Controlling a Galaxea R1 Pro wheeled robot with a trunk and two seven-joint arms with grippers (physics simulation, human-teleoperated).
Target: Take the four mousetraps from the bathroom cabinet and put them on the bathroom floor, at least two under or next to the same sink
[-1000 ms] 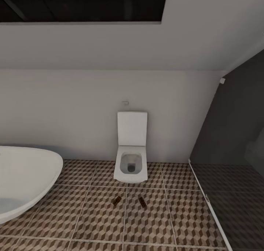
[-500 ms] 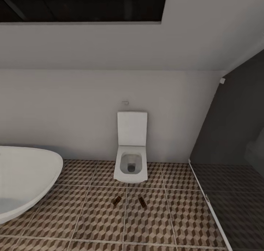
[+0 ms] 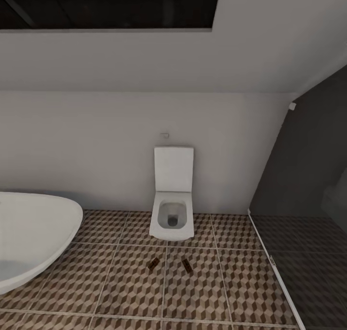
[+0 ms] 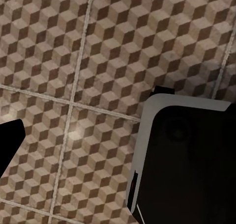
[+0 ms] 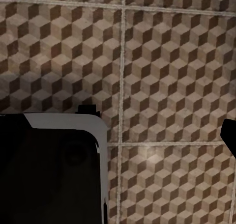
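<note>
Two mousetraps lie on the bathroom floor (image 3: 207, 296) in the head view, just in front of the toilet: one (image 3: 153, 264) angled to the left, the other (image 3: 187, 266) a short way to its right. Both are small brown boards lying flat. The cabinet and the sink are out of view. In the left wrist view, a dark fingertip (image 4: 7, 141) stands at the frame's edge over cube-pattern tiles (image 4: 98, 47). The right wrist view likewise has a dark fingertip (image 5: 230, 135) at the edge over tiles (image 5: 167, 62). Nothing is held by either one.
A white toilet (image 3: 172, 214) with its lid up stands against the back wall. A white oval bathtub (image 3: 33, 233) fills the left. A glass partition (image 3: 273, 265) closes off a dark shower area at the right. The robot's dark, white-rimmed body (image 4: 187, 160) appears in both wrist views.
</note>
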